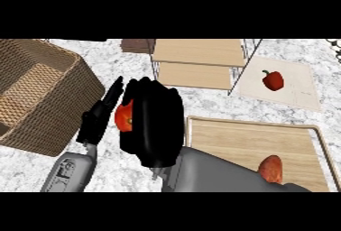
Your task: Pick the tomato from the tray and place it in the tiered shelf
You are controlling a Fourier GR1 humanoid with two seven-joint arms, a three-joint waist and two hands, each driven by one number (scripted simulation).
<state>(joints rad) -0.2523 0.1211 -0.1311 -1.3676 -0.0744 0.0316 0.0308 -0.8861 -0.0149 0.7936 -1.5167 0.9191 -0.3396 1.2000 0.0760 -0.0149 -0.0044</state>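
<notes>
We see only a sliver of the tomato (124, 118); most of it hides behind our right hand (154, 122), whose fingers curl round it above the marbled surface (120, 173), left of the wooden tray (253, 135). A reddish item (271, 168) on the tray is half covered by our right forearm. Our left hand (100, 117) rests just beside the tomato, fingers straight. The tiered shelf (198, 61) stands beyond, a wicker basket (40, 94) to its left, a red pepper (272, 80) on a mat (293, 90) to its right.
</notes>
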